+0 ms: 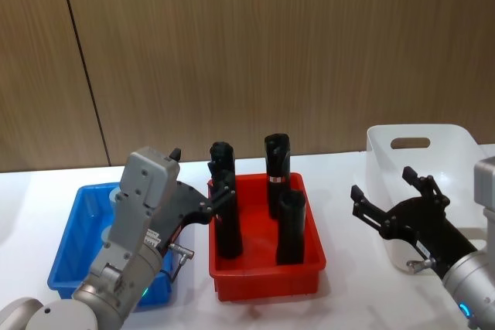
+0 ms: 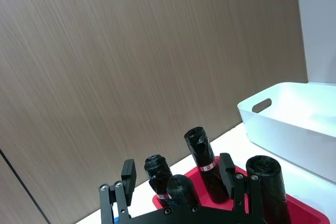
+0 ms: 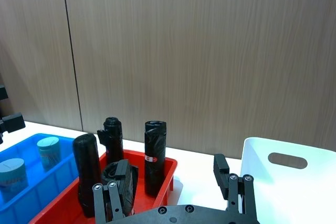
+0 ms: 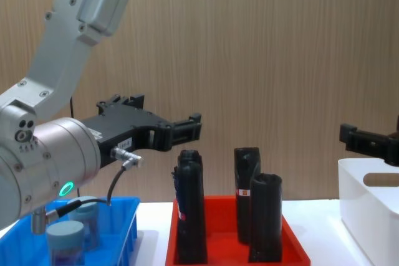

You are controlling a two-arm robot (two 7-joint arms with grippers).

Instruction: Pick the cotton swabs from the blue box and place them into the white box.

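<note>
Reaching step: the left gripper [image 2: 177,174] hangs open and empty above the blue box's [image 1: 68,226] right edge. Next it should lower onto the cotton swabs [image 3: 48,147]. The right gripper [image 1: 381,183] waits open beside the white box [image 1: 456,144].

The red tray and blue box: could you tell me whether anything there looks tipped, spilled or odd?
Nothing stands out: four black cylinders stand upright in the red tray, and two tubs stand upright in the blue box.
</note>
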